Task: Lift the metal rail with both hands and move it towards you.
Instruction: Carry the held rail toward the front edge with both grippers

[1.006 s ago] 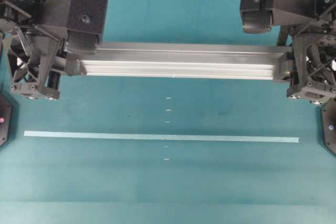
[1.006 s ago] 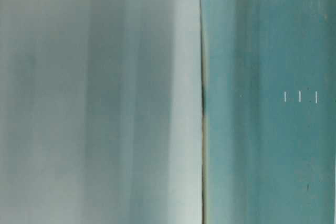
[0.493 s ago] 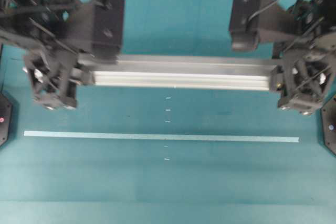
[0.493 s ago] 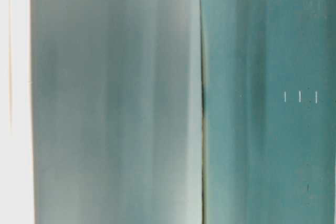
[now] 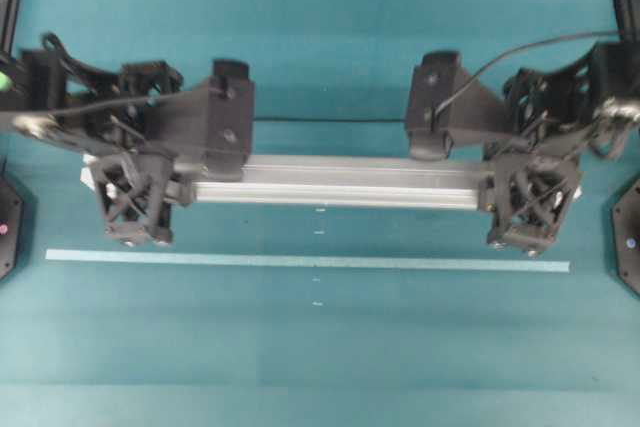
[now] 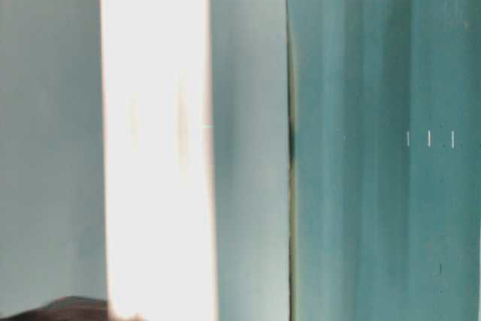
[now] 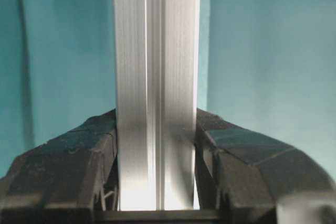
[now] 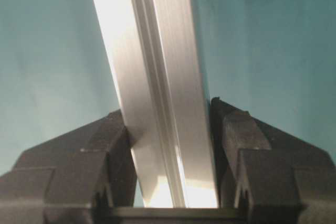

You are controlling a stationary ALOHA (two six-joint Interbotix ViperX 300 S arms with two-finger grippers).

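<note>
The metal rail [image 5: 340, 181], a long straight silver aluminium bar with lengthwise grooves, is pinched at both ends. The left gripper [image 5: 135, 202], black with lattice-patterned fingers, is pressed against the rail's two long sides near its left end; in the left wrist view the left gripper [image 7: 156, 177] has a dark pad tight on each flank of the bar [image 7: 156, 87], which runs straight away from the camera. The right gripper [image 5: 528, 207], of the same black lattice build, clamps the right end in the same way; in the right wrist view the right gripper [image 8: 170, 177] squeezes the rail [image 8: 157, 77], which leans slightly to the left as it runs away.

Outward from the grippers, the black arms and their cables reach in from the left and right edges of the overhead view. The rail is held level above the middle of the teal table surface [image 5: 320, 367], parallel to and just above a thin flat pale tape strip [image 5: 308, 261] in that view. A row of small white tick marks [image 5: 319, 232] crosses the strip at mid-table.

The table-level view shows mostly blurred pale and teal bands.
</note>
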